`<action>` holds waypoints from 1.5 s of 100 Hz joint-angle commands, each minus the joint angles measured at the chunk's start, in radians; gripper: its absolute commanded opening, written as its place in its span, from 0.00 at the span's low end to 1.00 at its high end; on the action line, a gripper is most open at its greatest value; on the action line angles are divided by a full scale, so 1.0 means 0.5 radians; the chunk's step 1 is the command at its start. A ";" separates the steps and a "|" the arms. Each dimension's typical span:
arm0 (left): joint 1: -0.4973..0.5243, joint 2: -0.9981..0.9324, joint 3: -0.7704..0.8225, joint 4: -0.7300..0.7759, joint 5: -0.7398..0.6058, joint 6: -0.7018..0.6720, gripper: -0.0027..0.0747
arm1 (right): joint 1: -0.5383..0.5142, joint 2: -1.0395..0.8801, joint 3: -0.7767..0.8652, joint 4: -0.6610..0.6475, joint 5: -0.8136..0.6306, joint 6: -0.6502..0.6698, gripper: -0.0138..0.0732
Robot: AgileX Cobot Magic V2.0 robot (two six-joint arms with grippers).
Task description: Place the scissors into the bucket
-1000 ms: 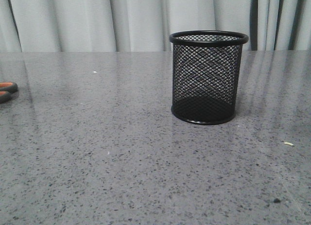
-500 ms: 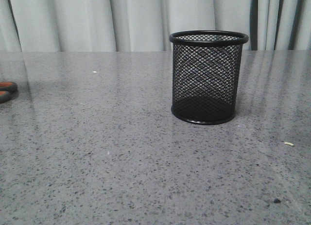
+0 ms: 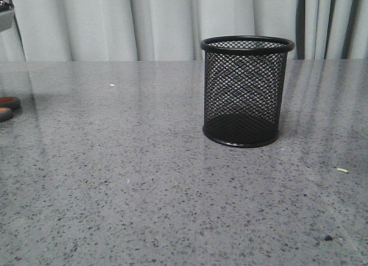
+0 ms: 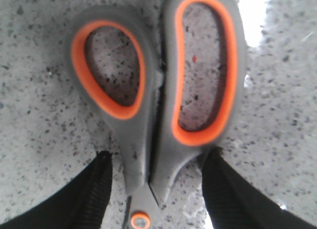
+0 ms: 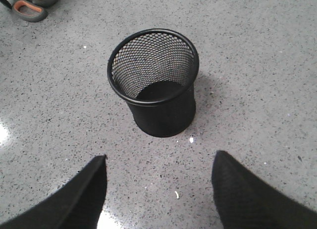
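Descending into the front view's upper left corner, part of the left arm is now showing above the scissors point(image 4: 156, 105), which are lying flat on the worktop point(image 3: 144, 191). Left tool point(image 4: 156, 189) is straddling their neck, open; right tool point(image 5: 158, 189) is hanging open, empty. Mesh bucket point(image 3: 247, 91) is standing empty.

Table point(image 3: 144, 191): we see a grey speckled stone-look top, glossy with pale reflections.
Scissors point(image 4: 158, 100): we find them lying flat on the table, handles just ahead of the left gripper point(image 4: 156, 189), whose fingers straddle the neck near the orange pivot.
Bucket point(image 5: 153, 83): we see it upright on the table, ahead of the spread right gripper point(image 5: 158, 189), well apart from the scissors.
Crumbs point(image 3: 342, 170): small bits lie near the table's right edge.
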 commanded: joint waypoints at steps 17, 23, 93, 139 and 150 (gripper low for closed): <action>-0.005 0.017 -0.060 -0.023 -0.020 0.018 0.51 | -0.001 -0.001 -0.068 0.019 -0.121 -0.020 0.64; -0.005 0.045 -0.060 -0.023 -0.010 0.018 0.51 | -0.001 -0.001 -0.068 0.019 -0.121 -0.020 0.64; -0.005 0.073 -0.060 -0.044 0.048 -0.060 0.02 | -0.001 -0.001 -0.068 0.016 -0.121 -0.020 0.64; -0.028 -0.279 -0.216 -0.106 0.098 -0.136 0.02 | -0.001 -0.001 -0.068 0.016 -0.186 -0.020 0.64; -0.100 -0.405 -0.323 -0.139 0.105 -0.185 0.02 | -0.001 -0.001 -0.068 0.058 -0.235 -0.020 0.64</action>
